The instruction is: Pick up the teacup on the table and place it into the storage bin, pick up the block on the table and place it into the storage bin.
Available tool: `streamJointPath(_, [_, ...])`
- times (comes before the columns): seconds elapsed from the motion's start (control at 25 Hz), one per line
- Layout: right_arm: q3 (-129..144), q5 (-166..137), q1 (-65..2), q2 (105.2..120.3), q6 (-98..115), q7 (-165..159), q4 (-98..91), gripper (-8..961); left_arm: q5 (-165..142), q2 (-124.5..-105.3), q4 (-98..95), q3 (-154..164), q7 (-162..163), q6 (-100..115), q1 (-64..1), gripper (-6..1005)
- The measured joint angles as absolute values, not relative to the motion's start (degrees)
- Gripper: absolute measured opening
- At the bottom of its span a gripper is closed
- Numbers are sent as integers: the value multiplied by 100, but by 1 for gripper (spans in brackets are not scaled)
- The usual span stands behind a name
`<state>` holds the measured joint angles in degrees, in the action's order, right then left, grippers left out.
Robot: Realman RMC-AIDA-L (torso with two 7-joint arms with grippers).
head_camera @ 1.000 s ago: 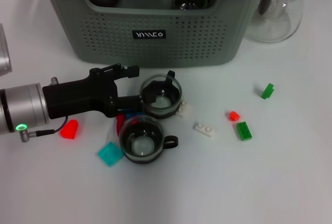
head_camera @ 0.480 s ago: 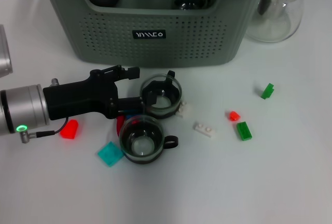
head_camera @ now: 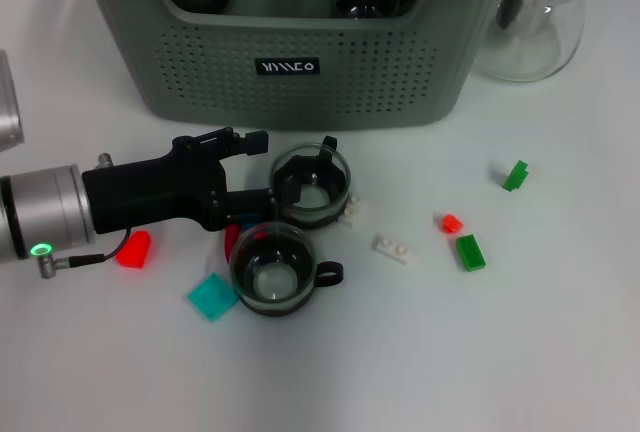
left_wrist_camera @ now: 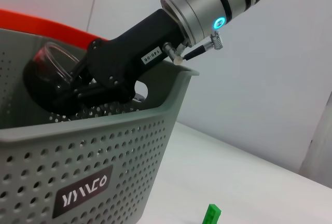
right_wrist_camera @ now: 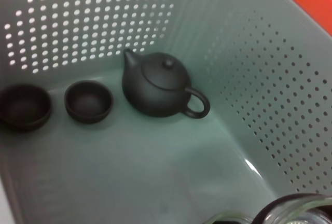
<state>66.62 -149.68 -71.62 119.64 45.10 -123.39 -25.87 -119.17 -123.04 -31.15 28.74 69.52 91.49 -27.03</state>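
**Left gripper open, teacup straight ahead of its tips**

Your left gripper [head_camera: 262, 167] lies low over the table with jaws spread, holding nothing. The target teacup [head_camera: 312, 187] stands upright just beyond the fingertips, in line with the arm's long axis, so this arm is the nearer one. The lower finger [head_camera: 255, 196] looks to be just above the cup's rim. A second teacup [head_camera: 272, 272] crowds in just beside that finger, and a white block [head_camera: 352, 210] sits just past the target cup. A red block [head_camera: 133, 249] and a teal block [head_camera: 212, 296] lie back beside the arm. Beyond the cup is the storage bin [head_camera: 300, 62]. The right gripper [left_wrist_camera: 78, 84] is farthest, over the bin by a glass cup [left_wrist_camera: 49, 60]; it most likely grips that cup.
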Motion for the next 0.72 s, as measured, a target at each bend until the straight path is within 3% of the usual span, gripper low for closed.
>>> streamJointPath(0.72, [6750,-15295,-7136,11995,4509,-12621,-2643,171,-11918,-12314,-3129,2874,6952,9149,-2689,859])
